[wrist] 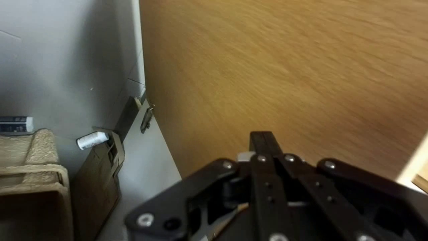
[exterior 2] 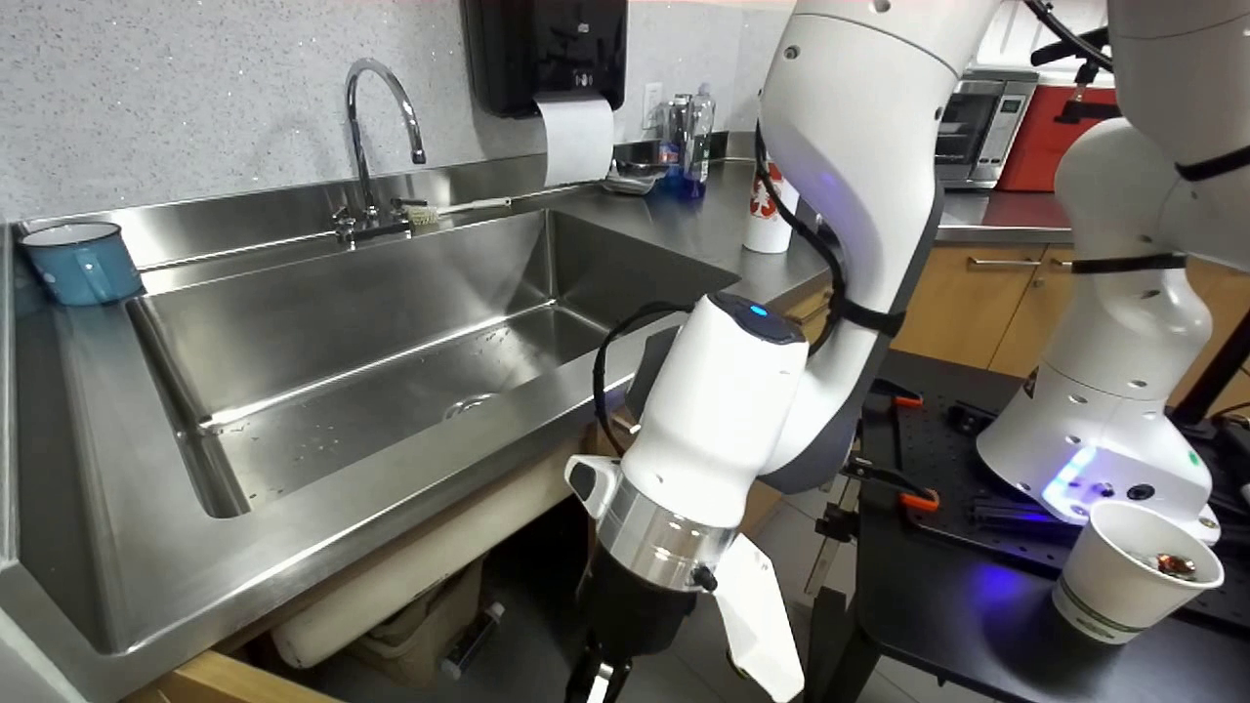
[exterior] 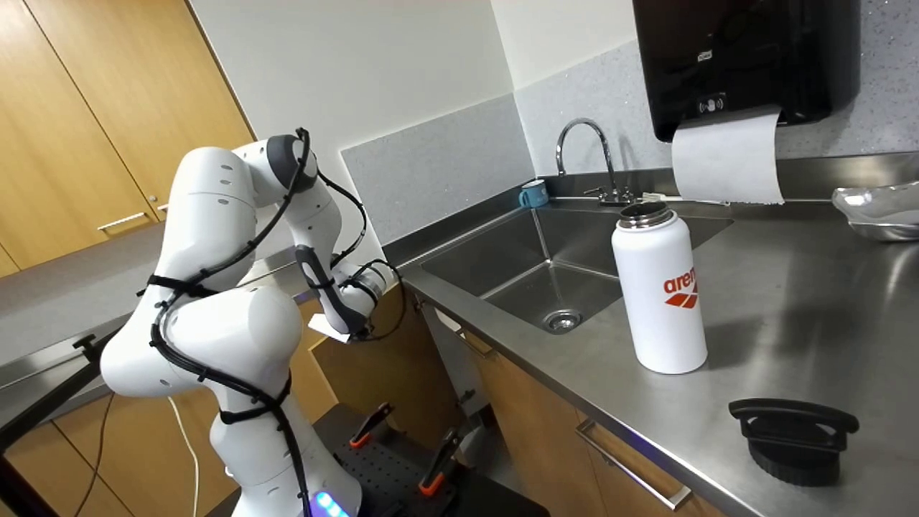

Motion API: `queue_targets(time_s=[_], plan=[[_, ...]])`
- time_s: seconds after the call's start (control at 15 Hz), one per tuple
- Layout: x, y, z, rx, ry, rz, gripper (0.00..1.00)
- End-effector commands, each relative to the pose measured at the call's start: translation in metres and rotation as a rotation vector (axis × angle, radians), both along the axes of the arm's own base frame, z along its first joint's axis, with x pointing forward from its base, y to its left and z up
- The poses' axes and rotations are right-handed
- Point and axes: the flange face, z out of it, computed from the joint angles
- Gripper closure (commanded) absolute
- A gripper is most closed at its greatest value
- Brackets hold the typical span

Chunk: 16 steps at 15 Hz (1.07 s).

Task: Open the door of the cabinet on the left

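In the wrist view the gripper (wrist: 263,134) took up the bottom of the frame, its two fingers closed flush against each other, tips just below the middle. Behind them the wood face of the door (wrist: 284,73) filled the centre and upper right; whether the tips touched it I could not tell. A hinge (wrist: 147,118) showed left of centre, between the door and the pale inside of the cabinet (wrist: 147,164). A white cylinder (wrist: 93,140) lay on its side farther left, near a tan bin (wrist: 50,173) in the lower left corner.

In an exterior view the arm (exterior: 208,230) took up the left half, its far end near the centre, in front of the door, which stood open below the counter (exterior: 775,301). A white bottle (exterior: 657,301) stood upright right of centre, a black cap (exterior: 793,438) sat in the lower right, and a dispenser (exterior: 747,64) hung at the upper right. In both exterior views a mug (exterior: 533,194) stood at a corner of the sink (exterior: 495,258).

In an exterior view a cup (exterior 2: 1123,586) stood on a black table (exterior 2: 957,625) at the lower right. The gripper was at the bottom edge, just left of centre, partly cut off. The cabinet's inside showed dark beneath the sink, and the door's top edge crossed the lower left corner.
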Motion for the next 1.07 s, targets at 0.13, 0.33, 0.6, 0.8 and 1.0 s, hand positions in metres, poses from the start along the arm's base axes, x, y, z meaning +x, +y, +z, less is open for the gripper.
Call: queue_targets(time_s=[0.13,0.33,0.6,0.8,1.0], plan=[[-0.032,0.024,0.026,-0.176,-0.156,0.121,1.0],[-0.072,0.042,0.064,-0.212,-0.253,0.252,1.0],[-0.119,0.045,0.116,-0.263,-0.403,0.397,1.0],[-0.14,0.037,0.155,-0.306,-0.538,0.471,1.0],[-0.153,0.026,0.186,-0.337,-0.632,0.502,1.0]])
